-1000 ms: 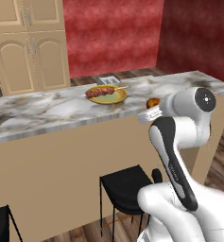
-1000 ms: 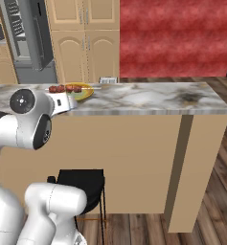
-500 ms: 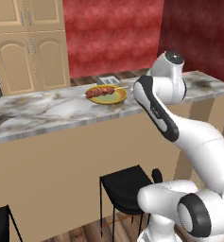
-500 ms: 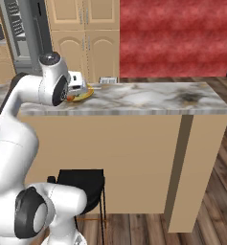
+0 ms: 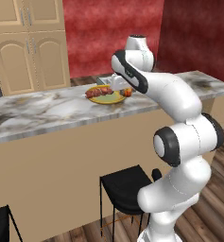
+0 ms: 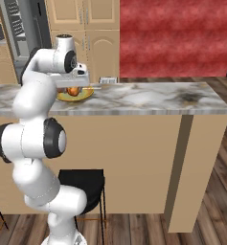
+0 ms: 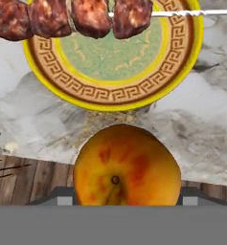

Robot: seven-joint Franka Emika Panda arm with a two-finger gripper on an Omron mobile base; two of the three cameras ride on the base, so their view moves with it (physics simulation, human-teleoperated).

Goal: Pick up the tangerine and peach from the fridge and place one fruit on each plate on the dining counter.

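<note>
The peach (image 7: 123, 165) is being gripped in the jaws and, having been swung up from beside the table (image 5: 47, 113) within the last second, is being held just short of the yellow-green plate (image 7: 110, 72); placing is judged imminent.

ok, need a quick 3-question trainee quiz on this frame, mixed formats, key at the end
1. True or false: the peach already rests on the yellow-green plate.
2. Multiple choice: what lies on that plate? A) brown meat pieces on a skewer B) a sandwich C) a tangerine
3. Fill in: in the right base view the gripper hangs over the ___ counter.

Key
1. False. In the hand view the peach sits between the fingers, short of the plate rim.
2. A, the skewered meat.
3. dining
</note>
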